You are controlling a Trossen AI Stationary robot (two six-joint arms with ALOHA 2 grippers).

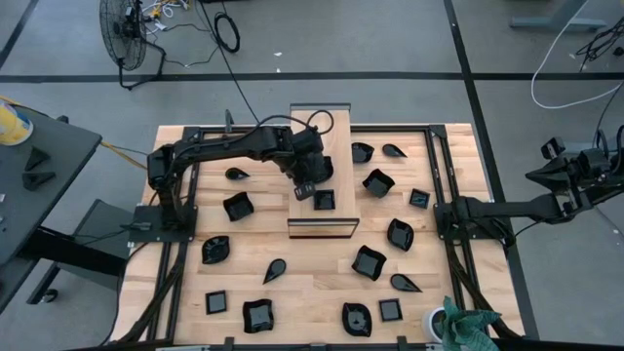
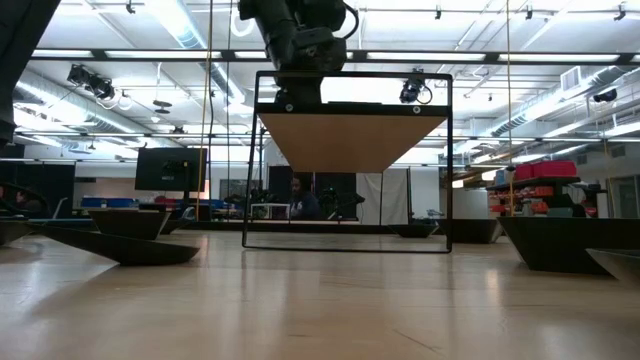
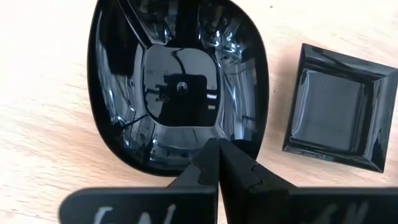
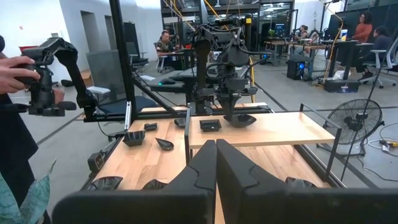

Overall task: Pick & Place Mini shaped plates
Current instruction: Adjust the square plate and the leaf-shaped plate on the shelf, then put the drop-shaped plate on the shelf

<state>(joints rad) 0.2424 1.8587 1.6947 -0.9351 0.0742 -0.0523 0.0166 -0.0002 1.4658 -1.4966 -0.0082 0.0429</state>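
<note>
- We see the left end effector (image 1: 304,188) over the raised wooden board (image 1: 320,213) in the middle of the surface (image 1: 292,283).
- Its two fingers are pressed together on the thin rim of a rounded black plate (image 3: 177,81). We judge that it is pinching this plate.
- In the left wrist view the plate lies straight ahead of the fingers, with its bowl stretching away from them.
- The plate looks to be down on the board or just above it. We cannot tell which.
- A small square plate (image 1: 325,200) sits on the board just beside the rounded one. The two are close but not touching.
- We think the next move is to let go here, so the gap to the square plate matters most.
- The left arm is much nearer to the board than the right arm.
- The right end effector (image 4: 216,163) waits off the right edge of the surface, fingers pressed together and holding nothing.
- Many more mini shaped plates (image 1: 369,262) lie spread over the surface around the board, near all four edges.
- They are black, shiny and smooth. Some are square, some look like leaves or drops, some have wavy rims.
- The board and the surface are pale wood with a soft grain.
</note>
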